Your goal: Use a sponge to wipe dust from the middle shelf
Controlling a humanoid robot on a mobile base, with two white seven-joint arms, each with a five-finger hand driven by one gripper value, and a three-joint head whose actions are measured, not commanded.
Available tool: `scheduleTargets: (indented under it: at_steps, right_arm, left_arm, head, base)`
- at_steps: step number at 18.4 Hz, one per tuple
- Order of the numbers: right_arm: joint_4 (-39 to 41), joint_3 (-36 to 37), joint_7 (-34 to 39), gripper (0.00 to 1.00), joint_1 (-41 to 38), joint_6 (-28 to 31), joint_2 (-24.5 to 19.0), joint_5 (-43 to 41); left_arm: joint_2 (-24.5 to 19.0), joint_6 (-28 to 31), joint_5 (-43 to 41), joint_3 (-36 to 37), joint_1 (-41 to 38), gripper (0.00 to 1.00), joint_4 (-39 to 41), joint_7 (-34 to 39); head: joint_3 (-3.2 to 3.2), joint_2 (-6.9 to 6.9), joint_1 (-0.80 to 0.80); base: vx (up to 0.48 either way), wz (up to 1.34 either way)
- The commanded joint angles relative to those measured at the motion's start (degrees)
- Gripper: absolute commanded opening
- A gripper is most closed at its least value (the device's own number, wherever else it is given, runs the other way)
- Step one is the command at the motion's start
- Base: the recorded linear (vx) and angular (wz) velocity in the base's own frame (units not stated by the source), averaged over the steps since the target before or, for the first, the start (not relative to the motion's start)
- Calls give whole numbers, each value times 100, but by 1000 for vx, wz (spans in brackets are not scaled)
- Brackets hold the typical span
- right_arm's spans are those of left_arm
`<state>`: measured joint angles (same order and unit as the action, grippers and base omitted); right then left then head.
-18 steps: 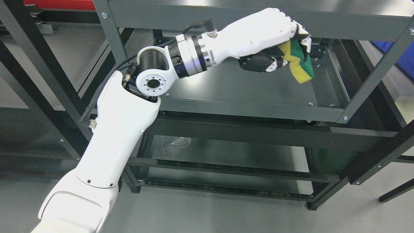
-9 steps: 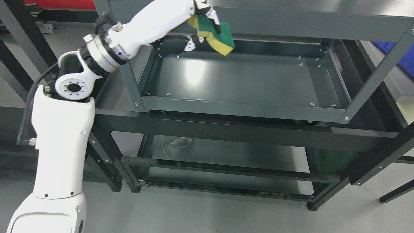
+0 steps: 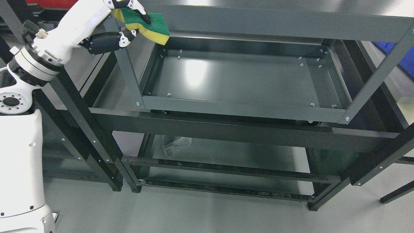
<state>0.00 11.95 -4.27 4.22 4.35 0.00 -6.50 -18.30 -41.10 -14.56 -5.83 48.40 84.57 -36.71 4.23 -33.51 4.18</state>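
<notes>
The sponge (image 3: pixel 147 27), green on top and yellow beneath, is pinched between the curled fingers (image 3: pixel 139 14) laid over its green face and the black thumb (image 3: pixel 106 42) tucked under its yellow side. It is held by the left hand (image 3: pixel 113 24) at the upper left of the view, level with the far left corner of the middle shelf (image 3: pixel 239 81), and its free end juts toward the right, over that corner. Whether the sponge touches the metal cannot be told. The grey upright post (image 3: pixel 124 64) of the rack is seen just below the hand and crosses behind the thumb. The front rail of the top shelf (image 3: pixel 275 22) runs directly to the right of the sponge. From the hand, the white forearm (image 3: pixel 81 22) slopes down to the left to a silver wrist ring (image 3: pixel 35 63), and the white upper arm (image 3: pixel 19 168) fills the lower left edge. A black frame leg (image 3: pixel 81 119) stands between the arm and the rack. The shelf tray is bare and glossy, with a light reflection on its left half. On the bottom shelf (image 3: pixel 233 155), a crumpled clear plastic bag (image 3: pixel 176 144) is seen.
</notes>
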Motion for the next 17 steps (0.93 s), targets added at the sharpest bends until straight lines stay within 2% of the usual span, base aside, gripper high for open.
scheduleTargets:
  at_steps: [1, 3, 5, 7, 9, 15, 17]
  right_arm:
    - [100, 0, 5, 100, 0, 4, 100, 0]
    - [100, 0, 5, 100, 0, 4, 100, 0]
    - [100, 0, 5, 100, 0, 4, 100, 0]
    - [100, 0, 5, 100, 0, 4, 100, 0]
    - [100, 0, 5, 100, 0, 4, 100, 0]
    - [100, 0, 5, 100, 0, 4, 100, 0]
    - [100, 0, 5, 100, 0, 4, 100, 0]
  left_arm:
    - [158, 111, 41, 842, 265, 0, -19, 32]
    - [859, 207, -291, 1433, 406, 0, -159, 41]
    - [1712, 234, -792, 1619, 494, 0, -335, 32]
    - [1730, 251, -1223, 1820, 635, 0, -510, 93]
    - [1730, 443, -1234, 2644, 889, 0, -643, 478]
    - [1730, 1041, -1234, 4350, 1110, 0, -722, 1516]
    - [1730, 1479, -1208, 4982, 1127, 0, -740, 1919]
  head:
    - [0, 0, 0]
    - [0, 0, 0]
    - [0, 0, 0]
    - [0, 0, 0]
    - [0, 0, 0]
    - [0, 0, 0]
    - [0, 0, 0]
  base:
    - [0, 0]
    - [0, 0]
    - [0, 0]
    - [0, 0]
    - [0, 0]
    - [0, 0]
    - [0, 0]
